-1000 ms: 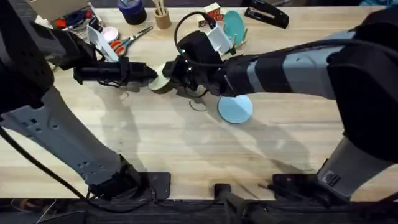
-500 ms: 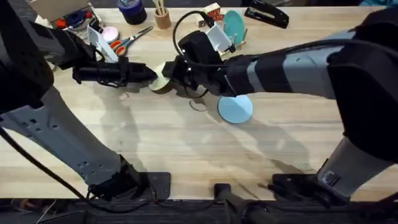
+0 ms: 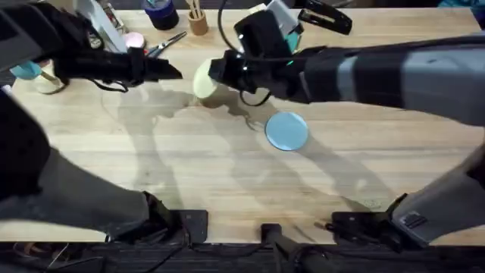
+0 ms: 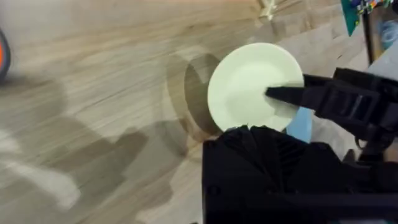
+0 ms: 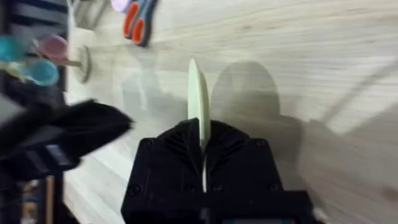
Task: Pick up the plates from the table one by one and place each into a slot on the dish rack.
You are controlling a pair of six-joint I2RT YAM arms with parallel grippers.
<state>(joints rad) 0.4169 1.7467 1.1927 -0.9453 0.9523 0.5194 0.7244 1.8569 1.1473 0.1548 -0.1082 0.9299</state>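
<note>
The cream-yellow plate [image 3: 203, 79] is hanging on edge above the table [image 3: 227, 167], the right gripper [image 3: 216, 74] pinching its rim. The light blue plate [image 3: 287, 130] is lying flat nearby. The left gripper's [image 3: 170, 71] fingers are closed. No writing is readable.

Grainy wooden table [image 3: 227, 174], matt plates [image 4: 252, 87]

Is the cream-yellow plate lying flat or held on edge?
On edge: the right gripper clamps the cream-yellow plate, off the table.

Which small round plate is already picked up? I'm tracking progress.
The pale cream-yellow round plate: it is held on edge in the right gripper, off the wooden table. The light blue round plate lies flat there.
</note>
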